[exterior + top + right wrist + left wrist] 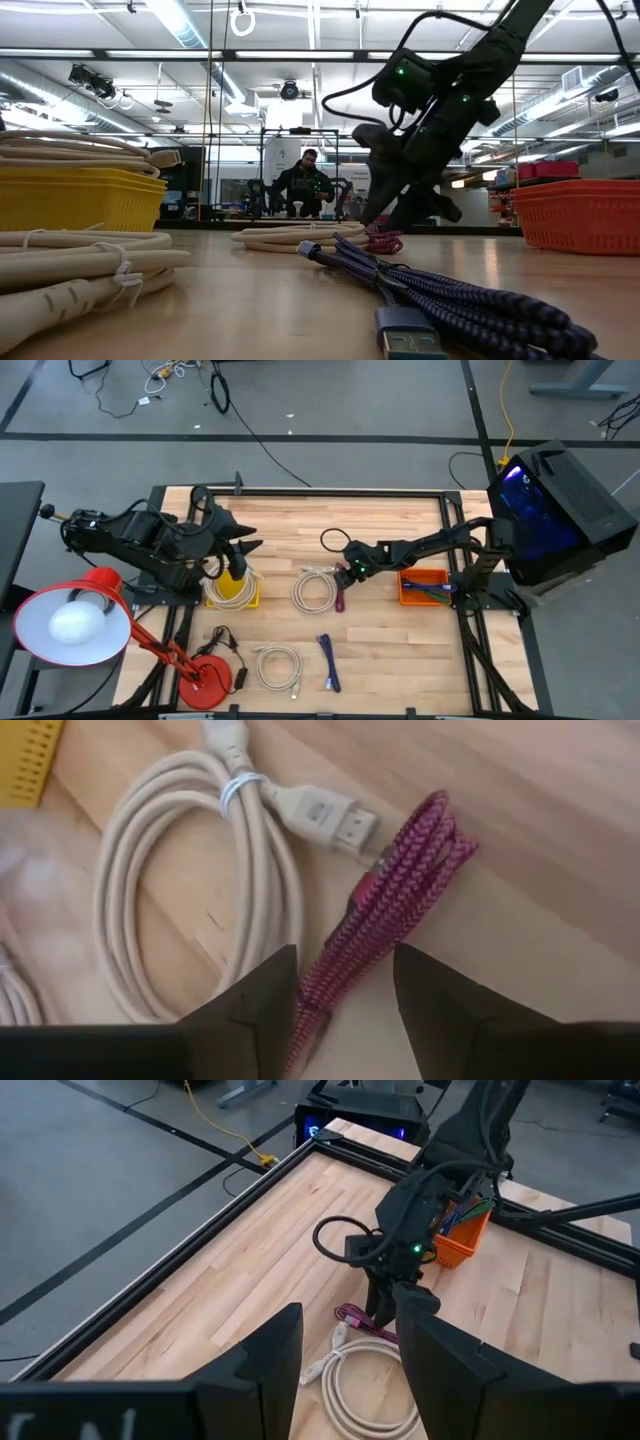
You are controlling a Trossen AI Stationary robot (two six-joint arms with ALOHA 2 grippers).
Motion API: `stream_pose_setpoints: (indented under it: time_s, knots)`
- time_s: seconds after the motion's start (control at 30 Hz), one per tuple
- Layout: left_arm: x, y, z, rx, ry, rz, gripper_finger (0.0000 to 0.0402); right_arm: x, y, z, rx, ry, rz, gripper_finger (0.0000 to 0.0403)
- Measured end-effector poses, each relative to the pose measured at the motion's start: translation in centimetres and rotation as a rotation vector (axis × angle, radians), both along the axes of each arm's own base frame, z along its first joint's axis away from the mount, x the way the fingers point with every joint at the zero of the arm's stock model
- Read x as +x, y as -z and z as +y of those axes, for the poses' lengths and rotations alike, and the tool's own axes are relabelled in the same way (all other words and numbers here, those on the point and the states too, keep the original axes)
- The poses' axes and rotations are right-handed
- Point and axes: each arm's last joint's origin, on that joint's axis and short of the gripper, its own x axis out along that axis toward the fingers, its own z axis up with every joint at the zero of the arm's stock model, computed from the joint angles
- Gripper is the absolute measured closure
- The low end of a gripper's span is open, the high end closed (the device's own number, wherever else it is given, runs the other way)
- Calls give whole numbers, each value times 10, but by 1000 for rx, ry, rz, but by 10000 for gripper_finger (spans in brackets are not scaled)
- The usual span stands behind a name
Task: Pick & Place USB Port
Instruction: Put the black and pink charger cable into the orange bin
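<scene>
A magenta braided USB cable point(405, 885), folded into a short bundle, lies flat on the wooden table beside a coiled beige cable point(190, 880). My right gripper point(345, 1010) is open and low over the bundle's near end, one finger on each side of it. The high view shows the right gripper point(349, 574) mid-table above the magenta cable point(341, 599). In the low view the right gripper point(385, 215) reaches down to the cable point(383, 241). My left gripper point(243, 543) waits open above the yellow basket point(250, 597).
An orange basket point(423, 589) holding cables sits right of the right gripper. A blue braided cable point(328, 660) and another beige coil point(278, 665) lie near the front edge. A red desk lamp point(75, 622) stands at the front left. A person point(305, 185) stands far behind the table.
</scene>
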Motion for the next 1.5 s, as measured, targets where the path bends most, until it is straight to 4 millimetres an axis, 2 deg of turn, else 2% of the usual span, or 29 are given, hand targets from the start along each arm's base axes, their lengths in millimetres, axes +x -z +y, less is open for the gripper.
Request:
stream_pose_setpoints:
  time_s: [0.13,0.2,0.27,0.33,0.37,0.57,0.7,0.8,0.9,1.0,1.1,1.2,1.27,1.4,1.5]
  knots:
    - [0,0,0,0,0,0,232,4,7,0,8,2,-17,239]
    - [0,0,0,0,1,2,232,4,9,-1,-1,6,-8,260]
    - [0,0,0,-4,7,3,232,4,10,-1,-21,-8,1,306]
    - [0,0,0,-6,9,4,232,4,10,-3,-34,-27,0,369]
    - [0,0,0,-6,10,4,232,4,10,-3,-43,-38,-2,383]
    - [0,0,0,-6,9,4,232,1,7,-9,-40,-25,8,397]
    - [0,0,0,-6,10,4,232,-12,-10,-22,-98,-14,45,401]
    - [0,0,0,-6,9,3,232,-27,-35,-39,-163,15,38,402]
    - [0,0,0,-6,8,3,232,-46,-68,-57,-224,54,-16,402]
    - [0,0,0,-5,8,3,232,-66,-114,-70,-330,86,-38,403]
    - [0,0,0,-4,7,3,232,-86,-169,-76,-445,95,-80,403]
    - [0,0,0,5,-7,0,232,-107,-224,-73,-560,69,-102,403]
    - [0,0,0,11,-17,-3,232,-121,-251,-66,-596,7,-24,403]
    - [0,0,1,20,-31,-6,232,-146,-276,-50,-517,-140,232,403]
    - [0,-1,1,21,-34,-10,232,-161,-287,-35,-435,-236,333,403]
